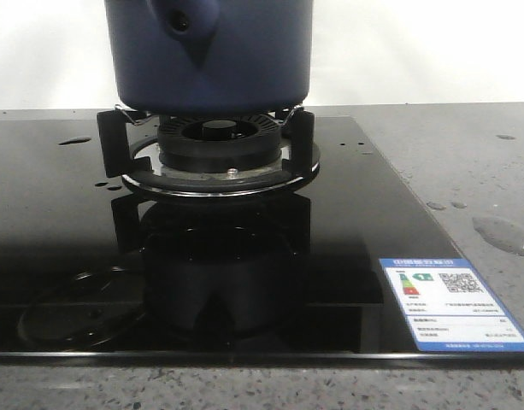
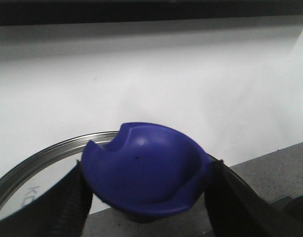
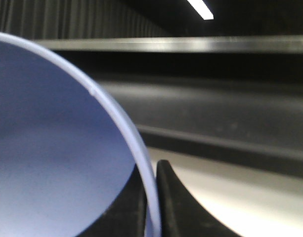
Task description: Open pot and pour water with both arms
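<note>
Navy-blue matte cylindrical pot [image 1: 209, 55] stands on the burner; left gripper [image 2: 146, 197] clamps the blue lid knob [image 2: 144, 170], right gripper [image 3: 151, 197] pinches a pale-blue bowl rim [image 3: 141, 163]. Pour slowly, level.

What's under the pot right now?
Under the pot the front view shows the black burner and its pan-support prongs on the glass hob. Whether the pot's base touches the prongs cannot be told.

- Our left gripper [image 2: 146, 197] has its two black fingers [image 2: 52, 207] pressed against either side of a blue knob [image 2: 146, 168].
- Our right gripper [image 3: 152, 202] has its fingers closed tight on a pale blue rim [image 3: 151, 197], one each side.
</note>
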Action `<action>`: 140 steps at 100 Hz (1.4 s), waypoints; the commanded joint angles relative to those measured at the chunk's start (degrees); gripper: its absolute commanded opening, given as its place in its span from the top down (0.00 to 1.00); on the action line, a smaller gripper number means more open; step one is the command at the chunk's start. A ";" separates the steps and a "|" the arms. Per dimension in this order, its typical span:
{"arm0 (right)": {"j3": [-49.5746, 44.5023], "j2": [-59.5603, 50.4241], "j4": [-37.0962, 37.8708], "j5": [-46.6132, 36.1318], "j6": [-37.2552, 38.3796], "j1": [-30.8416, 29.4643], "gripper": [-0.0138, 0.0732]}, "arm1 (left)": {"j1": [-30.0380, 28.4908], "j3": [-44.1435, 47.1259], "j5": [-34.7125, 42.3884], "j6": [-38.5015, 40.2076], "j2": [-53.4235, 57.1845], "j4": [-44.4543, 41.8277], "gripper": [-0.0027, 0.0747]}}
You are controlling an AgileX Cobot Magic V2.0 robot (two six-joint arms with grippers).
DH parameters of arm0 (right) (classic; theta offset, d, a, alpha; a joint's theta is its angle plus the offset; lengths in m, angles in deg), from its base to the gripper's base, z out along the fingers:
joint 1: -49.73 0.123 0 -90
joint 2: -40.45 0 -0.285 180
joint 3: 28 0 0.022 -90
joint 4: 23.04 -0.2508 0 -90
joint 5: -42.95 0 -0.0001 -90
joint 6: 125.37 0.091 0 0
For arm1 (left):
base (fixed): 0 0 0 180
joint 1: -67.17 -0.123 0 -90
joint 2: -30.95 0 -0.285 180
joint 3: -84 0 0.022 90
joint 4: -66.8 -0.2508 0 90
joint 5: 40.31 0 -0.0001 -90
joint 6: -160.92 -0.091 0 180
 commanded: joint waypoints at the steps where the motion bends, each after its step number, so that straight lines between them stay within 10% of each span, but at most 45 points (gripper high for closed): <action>1: 1.83 -2.23 1.90 -6.95 -0.05 0.05 0.90 | 0.01 -2.17 -0.99 0.21 2.65 3.31 0.53; 99: 2.24 -3.21 2.06 -3.99 -0.05 0.05 0.90 | 0.01 -2.17 -3.28 0.21 2.65 3.39 0.53; 140: 23.48 -10.93 -9.08 72.45 1.51 -14.15 0.89 | 5.54 -2.39 -11.89 0.21 2.65 7.51 0.53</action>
